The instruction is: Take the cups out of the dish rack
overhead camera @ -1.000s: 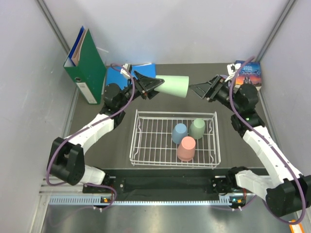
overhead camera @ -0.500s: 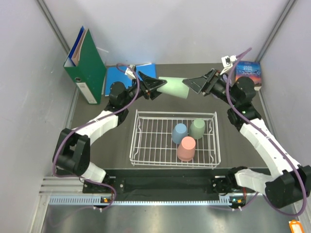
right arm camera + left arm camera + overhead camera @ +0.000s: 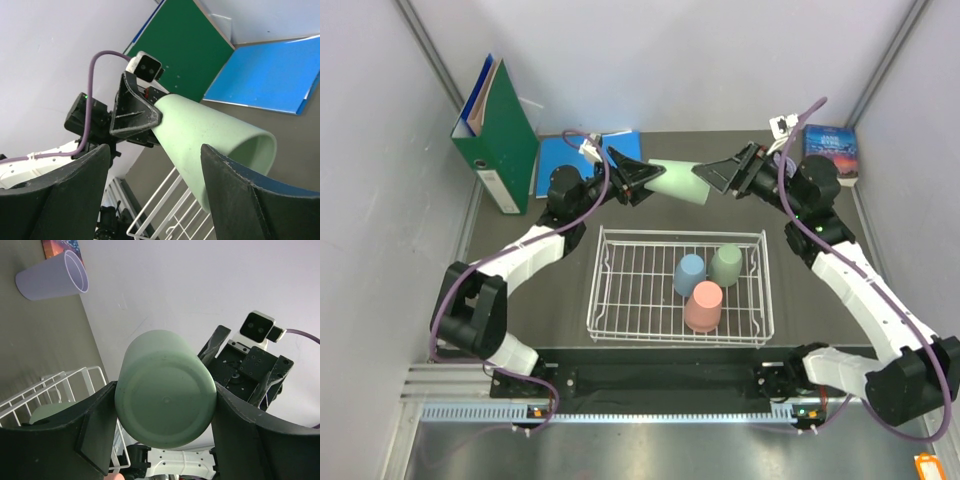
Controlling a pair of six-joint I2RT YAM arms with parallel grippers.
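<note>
Closing in on a mid-air handover

Starting nearest me, the dish rack point(image 3: 620, 300) is sitting on the bench point(image 3: 535, 300) and holding three cups bunched in its right half. The salmon pink cup point(image 3: 704, 306) is in front, with the dusty blue cup point(image 3: 689, 273) and the sage green cup point(image 3: 727, 264) behind it.

Beyond the rack, my left fingers point(image 3: 626, 178) are clamping the closed base of a pale green cup point(image 3: 675, 180), holding it on its side in the air with its mouth pointing right. Over the last second my right fingers point(image 3: 720, 174) have been edging slightly to the left. They are now standing wide apart right at that open mouth and gripping nothing; whether they are already around the rim I cannot tell. I am reading this as a handover about to happen, with three cups waiting.

Farther back, the left wrist view is showing a lavender cup point(image 3: 50, 277) standing upright on the bench, already out, near a book point(image 3: 830, 152). I am finding no readable writing on the book's cover, the green binder point(image 3: 500, 135) or the blue folder point(image 3: 570, 158).
</note>
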